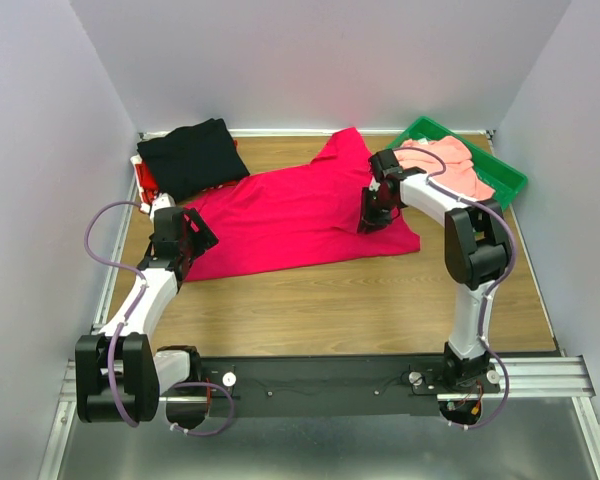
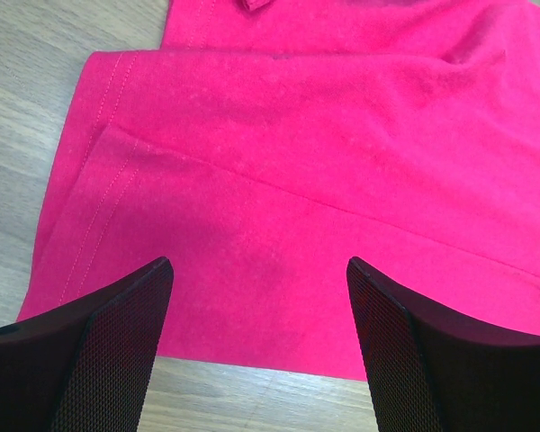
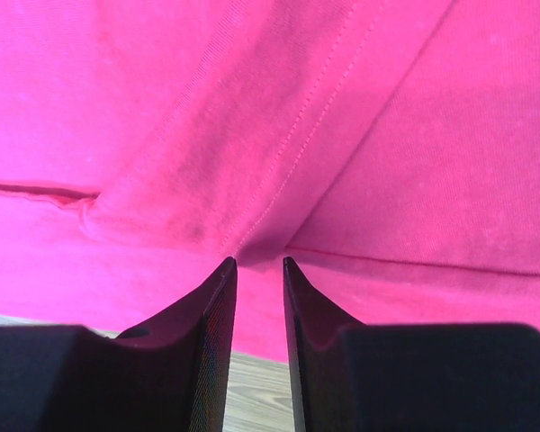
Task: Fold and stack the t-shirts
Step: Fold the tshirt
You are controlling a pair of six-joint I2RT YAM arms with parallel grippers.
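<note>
The crimson-magenta t-shirt [image 1: 290,215] lies spread across the middle of the table. My left gripper [image 1: 187,243] hangs over its near-left hem with the fingers wide open and empty; the hem [image 2: 252,198] shows between them in the left wrist view. My right gripper [image 1: 373,214] is down on the shirt's right side. Its fingers [image 3: 220,297] are nearly together, closing on a raised fold of crimson cloth [image 3: 252,180] at their tips. The black t-shirt [image 1: 192,155] lies folded at the back left. The salmon-pink t-shirt [image 1: 448,165] lies bunched in the green tray.
The green plastic tray [image 1: 505,178] stands at the back right corner. A small red and white object [image 1: 146,185] sits by the black shirt at the left edge. Bare wooden table [image 1: 330,300] runs along the front, with walls close on three sides.
</note>
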